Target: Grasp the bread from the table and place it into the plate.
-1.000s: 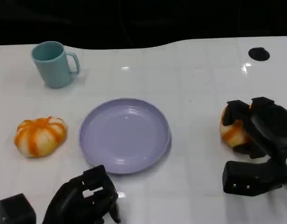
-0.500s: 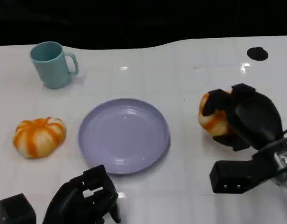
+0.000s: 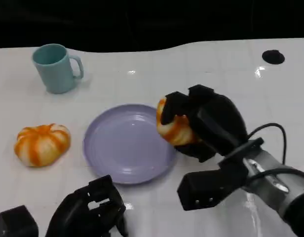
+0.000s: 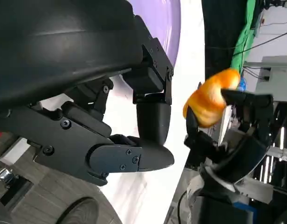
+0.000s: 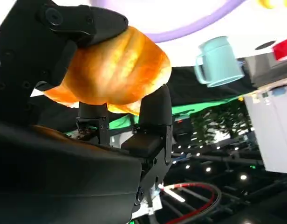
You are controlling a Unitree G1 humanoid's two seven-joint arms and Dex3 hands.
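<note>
In the head view the right hand (image 3: 204, 126) grasps the bread (image 3: 172, 127) over the plate's (image 3: 127, 143) three o'clock rim. The left hand (image 3: 88, 210) sits at six o'clock, fingers curled in on nothing.

The left wrist view shows the bread (image 4: 209, 99) raised clear of the table.

The right wrist view shows fingers (image 5: 155, 109) wrapped around the bread (image 5: 113, 70).

My rig's right hand (image 3: 201, 126) matte black, rounded shell, silver forearm (image 3: 278, 185) behind it, black cable looped alongside, left hand (image 4: 134, 116) black, small screws.
</note>
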